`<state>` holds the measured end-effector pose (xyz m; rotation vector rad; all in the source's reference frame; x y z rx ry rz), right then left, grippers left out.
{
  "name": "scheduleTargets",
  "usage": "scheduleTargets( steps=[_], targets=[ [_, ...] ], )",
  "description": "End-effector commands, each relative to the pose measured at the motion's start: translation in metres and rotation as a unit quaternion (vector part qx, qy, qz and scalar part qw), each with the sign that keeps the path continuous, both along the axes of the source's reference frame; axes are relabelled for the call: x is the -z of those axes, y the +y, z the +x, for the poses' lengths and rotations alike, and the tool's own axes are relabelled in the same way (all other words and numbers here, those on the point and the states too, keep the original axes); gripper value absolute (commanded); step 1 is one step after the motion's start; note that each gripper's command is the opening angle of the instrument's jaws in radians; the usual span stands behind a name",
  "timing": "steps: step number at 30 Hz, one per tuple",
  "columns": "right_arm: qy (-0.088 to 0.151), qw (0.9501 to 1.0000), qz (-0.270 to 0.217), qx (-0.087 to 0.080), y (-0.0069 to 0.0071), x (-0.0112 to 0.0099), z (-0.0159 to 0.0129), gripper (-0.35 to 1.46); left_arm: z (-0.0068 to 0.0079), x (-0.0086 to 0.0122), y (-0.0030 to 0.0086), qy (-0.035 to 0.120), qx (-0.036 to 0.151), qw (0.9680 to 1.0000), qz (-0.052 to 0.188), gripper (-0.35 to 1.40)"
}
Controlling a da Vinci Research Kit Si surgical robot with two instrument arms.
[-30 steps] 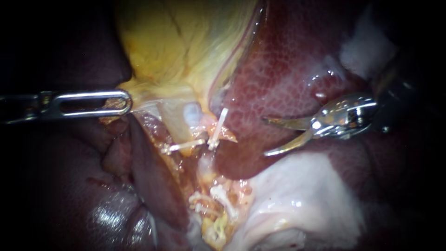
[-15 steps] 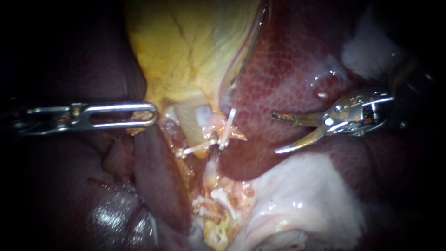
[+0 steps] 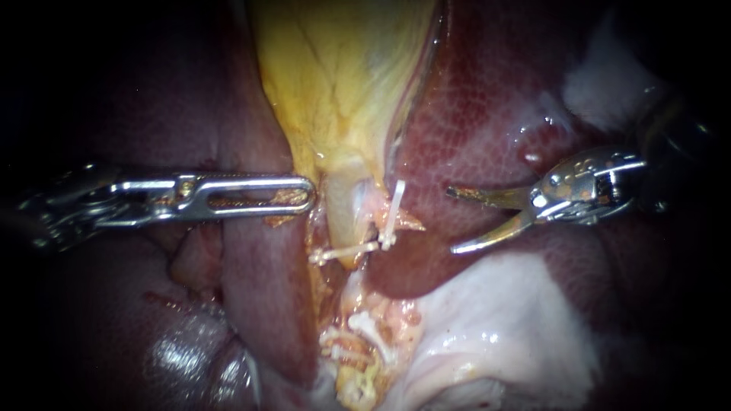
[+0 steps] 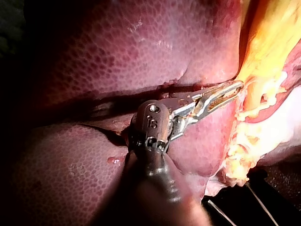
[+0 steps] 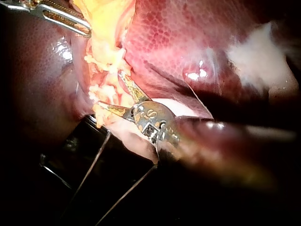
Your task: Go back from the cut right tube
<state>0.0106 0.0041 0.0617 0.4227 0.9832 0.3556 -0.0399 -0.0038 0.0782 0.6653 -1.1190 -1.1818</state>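
Observation:
My right instrument [image 3: 451,220], with curved blades, hangs open over the liver [image 3: 472,99], well to the right of the clipped tubes. A white clip [image 3: 397,204] stands on the right tube beside an orange stump; another clip [image 3: 343,250] lies across the tube to its left. More clips [image 3: 364,326] sit lower on pale tissue. My left instrument [image 3: 293,195] has its slotted jaws shut on the edge of the yellow gallbladder [image 3: 343,84]. In the right wrist view the open blades [image 5: 109,89] point at yellow tissue. The left wrist view shows the shut jaws [image 4: 230,89] at the gallbladder [image 4: 268,42].
Dark red liver lobes [image 3: 259,289] lie under my left instrument. Pale whitish tissue [image 3: 495,327] spreads below my right instrument, and a white patch [image 3: 594,84] sits above it. Black surface with thin wires [image 5: 94,179] shows beneath the right instrument.
My left instrument has moved right with the gallbladder edge in its jaws, so the gallbladder now hangs narrower. My right instrument drew back slightly to the right, then stayed still, blades open.

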Motion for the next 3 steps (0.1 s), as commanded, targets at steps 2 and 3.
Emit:
scheduleTargets(
  steps=[2,3],
  targets=[
    [0.001,1.0,0.001,0.001,0.0,0.0,0.0,1.43,0.0001,0.0002,0.0,0.0,0.0,1.0,0.0,-0.35],
    [0.001,1.0,0.001,0.002,-0.0002,-0.0001,0.0001,1.43,0.0002,0.0003,0.0001,-0.001,-0.001,1.0,0.001,-0.35]
  ],
)
